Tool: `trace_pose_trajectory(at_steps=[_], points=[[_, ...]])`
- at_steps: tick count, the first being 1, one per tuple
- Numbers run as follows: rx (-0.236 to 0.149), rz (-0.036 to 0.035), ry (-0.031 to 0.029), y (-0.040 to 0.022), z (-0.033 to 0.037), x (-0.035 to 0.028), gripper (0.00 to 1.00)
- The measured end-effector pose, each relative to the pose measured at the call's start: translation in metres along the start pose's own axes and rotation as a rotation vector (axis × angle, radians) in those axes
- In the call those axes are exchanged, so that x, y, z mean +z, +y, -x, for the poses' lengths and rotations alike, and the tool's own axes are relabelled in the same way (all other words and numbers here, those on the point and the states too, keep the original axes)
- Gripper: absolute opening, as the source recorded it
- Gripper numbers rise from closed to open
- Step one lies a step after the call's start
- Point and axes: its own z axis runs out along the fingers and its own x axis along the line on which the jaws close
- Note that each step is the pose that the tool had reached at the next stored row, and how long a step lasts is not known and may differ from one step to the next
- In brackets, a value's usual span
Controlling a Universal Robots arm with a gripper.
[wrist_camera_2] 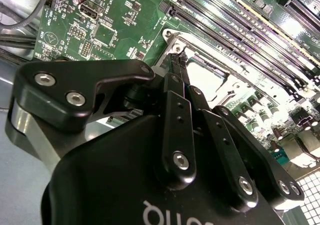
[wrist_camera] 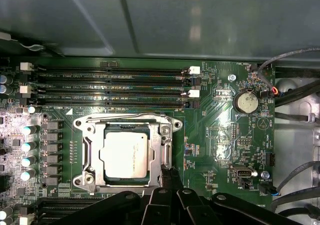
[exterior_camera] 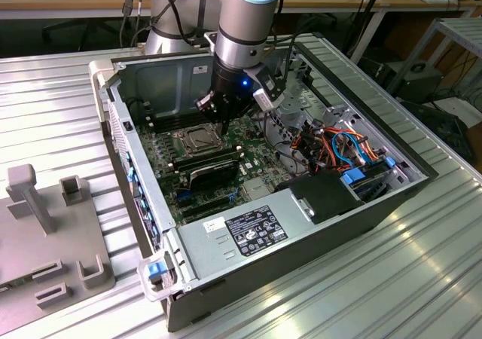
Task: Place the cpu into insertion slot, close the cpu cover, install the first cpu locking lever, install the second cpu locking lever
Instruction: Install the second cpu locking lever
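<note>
the open computer case (exterior_camera: 331, 218) lay on its side on a ribbed metal table (exterior_camera: 60, 105), its green motherboard (wrist_camera: 220, 130) facing up. the square insertion slot (wrist_camera: 85, 127), silver-rimmed, held the cpu (wrist_camera: 125, 155) flat, its dull metal top showing through the cpu cover (wrist_camera: 165, 135) closed over it. the black gripper (wrist_camera: 170, 174) hung at the socket's edge, fingers pressed together, holding nothing.

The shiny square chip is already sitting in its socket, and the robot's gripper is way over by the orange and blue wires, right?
Not quite. The cpu is in the insertion slot, but the gripper is at the socket's edge, not by the wires. The first wrist view shows it.
</note>
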Motion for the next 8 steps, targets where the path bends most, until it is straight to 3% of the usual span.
trace_pose_trajectory(at_steps=[8], points=[[0.0,-0.0001,0.0,-0.0012,0.0001,-0.0001,0.11]])
